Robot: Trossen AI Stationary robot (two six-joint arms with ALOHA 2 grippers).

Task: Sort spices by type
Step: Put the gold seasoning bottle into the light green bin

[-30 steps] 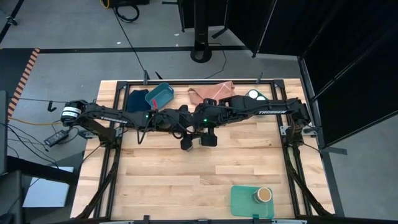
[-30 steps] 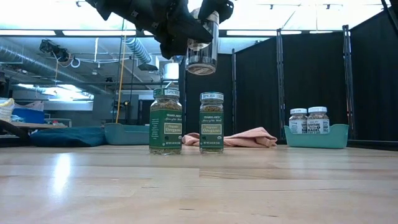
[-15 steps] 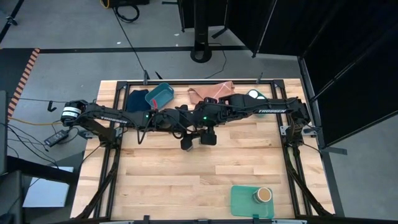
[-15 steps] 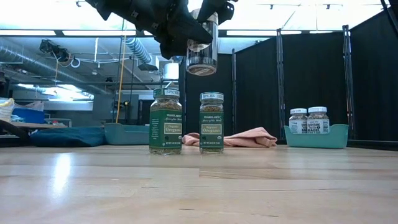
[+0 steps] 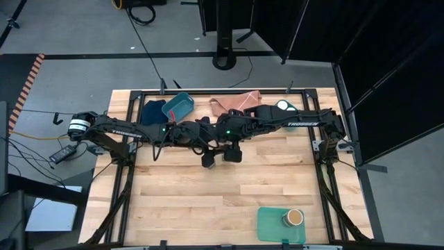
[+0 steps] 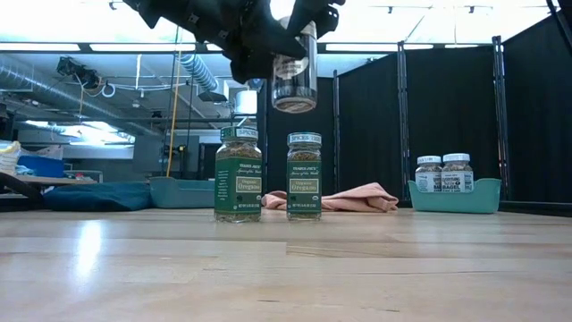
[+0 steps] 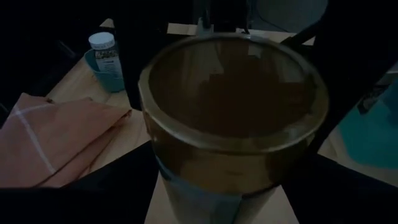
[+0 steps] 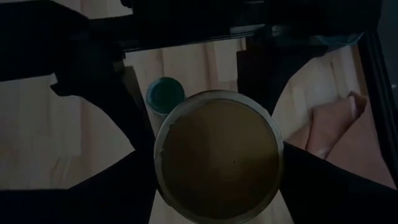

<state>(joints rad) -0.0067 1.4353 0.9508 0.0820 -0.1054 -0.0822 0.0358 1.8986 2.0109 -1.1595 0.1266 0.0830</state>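
Directly above the two oregano jars (image 6: 304,176) on the surface (image 6: 286,268), a glass spice jar (image 6: 293,82) hangs clasped by the right tool (image 5: 232,154), the left tool (image 5: 208,160) alongside, its hold impossible to tell; light, stiff, slick, breakable, it probably wants a squeeze across its body

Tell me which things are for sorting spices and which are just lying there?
For the job: lifted jar; two green-lidded oregano jars; two white-lidded jars in a teal bin; tan-topped jar on the green tray.
Just lying about: pink cloth; dark blue cloth.
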